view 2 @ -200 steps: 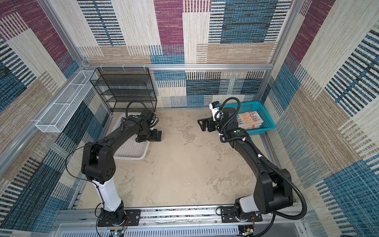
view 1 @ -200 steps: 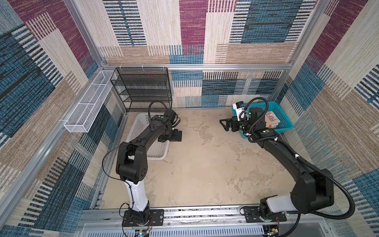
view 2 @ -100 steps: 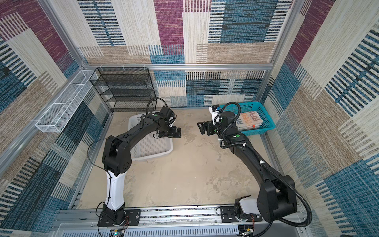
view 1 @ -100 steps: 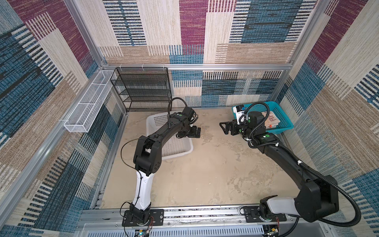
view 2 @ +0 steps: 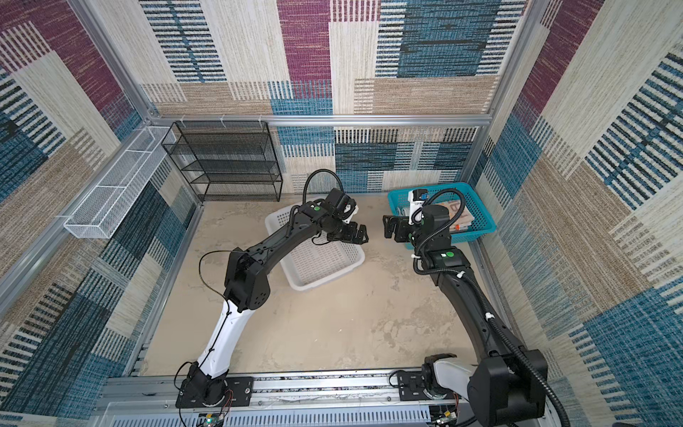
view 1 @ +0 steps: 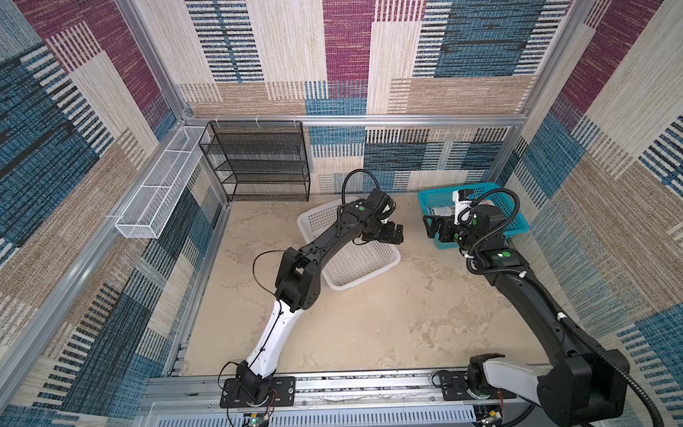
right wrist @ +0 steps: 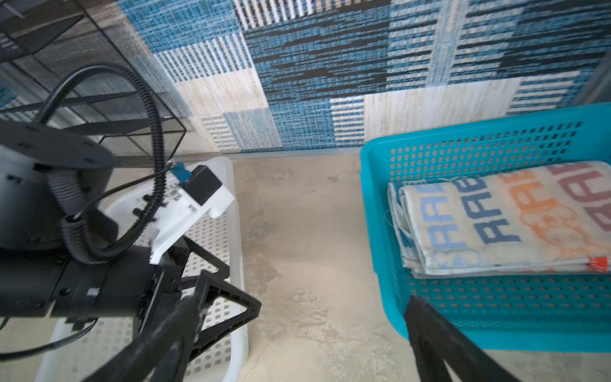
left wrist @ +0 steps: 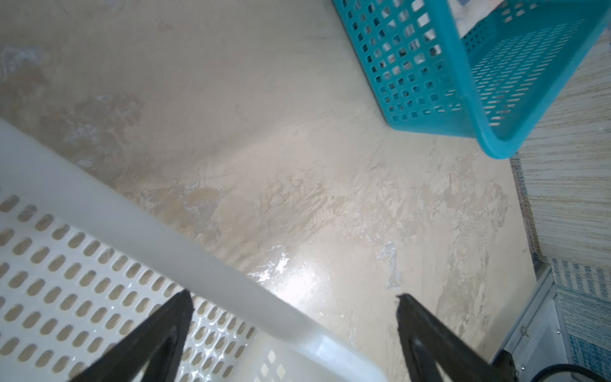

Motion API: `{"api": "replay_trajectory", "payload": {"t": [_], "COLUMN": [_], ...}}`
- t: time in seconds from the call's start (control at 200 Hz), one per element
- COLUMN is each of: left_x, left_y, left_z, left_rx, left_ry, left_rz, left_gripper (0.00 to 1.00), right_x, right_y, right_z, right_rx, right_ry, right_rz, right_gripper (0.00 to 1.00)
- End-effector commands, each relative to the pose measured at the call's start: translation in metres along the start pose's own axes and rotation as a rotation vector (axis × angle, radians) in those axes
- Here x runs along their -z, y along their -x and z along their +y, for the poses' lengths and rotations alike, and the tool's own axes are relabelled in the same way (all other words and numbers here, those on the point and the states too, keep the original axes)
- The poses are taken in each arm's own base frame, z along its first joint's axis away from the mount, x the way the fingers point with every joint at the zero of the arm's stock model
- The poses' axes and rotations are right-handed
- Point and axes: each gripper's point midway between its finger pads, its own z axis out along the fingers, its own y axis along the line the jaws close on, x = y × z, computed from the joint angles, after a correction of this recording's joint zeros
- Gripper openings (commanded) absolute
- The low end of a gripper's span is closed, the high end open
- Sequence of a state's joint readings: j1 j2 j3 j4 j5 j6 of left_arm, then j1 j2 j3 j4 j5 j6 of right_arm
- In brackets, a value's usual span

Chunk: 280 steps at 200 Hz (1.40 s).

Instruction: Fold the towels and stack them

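- Down at the bottom of the frame, bare table [view 1: 369, 325] stretches ahead of the two arm bases.
- At mid-frame the white basket [view 1: 347, 286] sits skewed on the table.
- The left gripper [view 1: 397, 234] is at that basket's upper right rim with its jaws spread wide. In the left wrist view it straddles the rim, one finger [left wrist: 158, 337] inside the basket and the other out over the table. I can't tell if either touches.
- Just to its right, the right gripper [view 1: 430, 225] faces it, jaws apart too and gripping nothing, at the left end of the teal basket [view 1: 519, 222].
- The towels [right wrist: 512, 218] lie folded and stacked inside the teal basket, right of centre, with the lettered one on top.
- At the back, upper left, a black rack [view 1: 266, 162] stands against the wall.
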<state>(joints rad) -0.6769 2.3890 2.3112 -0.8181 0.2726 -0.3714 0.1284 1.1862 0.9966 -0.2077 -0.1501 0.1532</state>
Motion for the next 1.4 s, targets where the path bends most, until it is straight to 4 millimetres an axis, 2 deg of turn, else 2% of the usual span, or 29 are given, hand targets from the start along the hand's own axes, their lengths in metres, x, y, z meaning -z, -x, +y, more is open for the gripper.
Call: {"api": "replay_trajectory", "payload": {"t": [0.0,0.125,0.215,0.295,0.351,0.376,0.456,0.496,0.561,0.621,0.656,0.771,0.836,0.927,1.092,1.152,1.192,1.232,1.342,1.397], "left_x": [0.029,0.077,0.132,0.181,0.217,0.224,0.271,0.285,0.31,0.325,0.336,0.338,0.328,0.31,0.279,0.272,0.262,0.259,0.251,0.256], "left_y": [0.01,0.018,0.025,0.02,0.013,0.005,-0.021,-0.044,-0.079,-0.112,-0.126,-0.164,-0.18,-0.193,-0.195,-0.192,-0.194,-0.187,-0.176,-0.173], "left_z": [-0.008,-0.006,-0.002,0.019,0.046,0.066,0.123,0.155,0.196,0.223,0.23,0.251,0.264,0.282,0.3,0.305,0.313,0.317,0.32,0.327], "left_rx": [-0.034,-0.115,-0.184,-0.217,-0.194,-0.162,-0.034,0.03,0.134,0.194,0.207,0.203,0.214,0.215,0.153,0.142,0.154,0.152,0.133,0.133], "left_ry": [0.007,0.072,0.161,0.275,0.37,0.416,0.542,0.632,0.755,0.868,0.919,1.011,1.038,1.073,1.048,1.005,0.977,0.938,0.852,0.875], "left_rz": [-0.051,-0.166,-0.293,-0.418,-0.497,-0.506,-0.575,-0.584,-0.633,-0.683,-0.734,-0.86,-0.873,-0.842,-0.819,-0.852,-0.839,-0.872,-0.867,-0.889], "left_gripper": [0.99,0.99,0.99,0.99,0.99,0.99,0.99,0.99,0.99,0.99,0.99,0.99,0.99,0.99,0.99,0.99,0.99,0.99,0.99,0.99], "right_x": [-0.001,-0.005,-0.006,-0.005,-0.002,0.0,0.008,0.013,0.023,0.033,0.04,0.06,0.066,0.063,0.039,0.033,0.033,0.037,0.041,0.045], "right_y": [-0.001,-0.011,-0.018,-0.026,-0.035,-0.04,-0.05,-0.054,-0.059,-0.066,-0.07,-0.081,-0.087,-0.098,-0.124,-0.124,-0.122,-0.119,-0.113,-0.111], "right_z": [-0.005,-0.008,-0.018,-0.042,-0.058,-0.065,-0.077,-0.08,-0.082,-0.085,-0.088,-0.094,-0.098,-0.099,-0.113,-0.118,-0.12,-0.12,-0.125,-0.127], "right_rx": [-0.014,-0.023,-0.036,-0.037,-0.026,-0.022,-0.016,-0.016,-0.016,0.001,0.013,0.061,0.051,0.075,0.094,0.097,0.1,0.103,0.106,0.106], "right_ry": [-0.024,-0.026,-0.078,-0.2,-0.281,-0.316,-0.378,-0.389,-0.39,-0.393,-0.405,-0.441,-0.456,-0.447,-0.475,-0.483,-0.483,-0.481,-0.476,-0.478], "right_rz": [0.001,0.008,-0.004,-0.023,-0.041,-0.046,-0.076,-0.103,-0.174,-0.251,-0.296,-0.39,-0.421,-0.428,-0.344,-0.322,-0.335,-0.364,-0.404,-0.427], "right_gripper": [0.99,0.99,0.99,0.99,0.99,0.99,0.99,0.99,0.99,0.99,0.99,0.99,0.99,0.99,0.99,0.99,0.99,0.99,0.99,0.99]}}
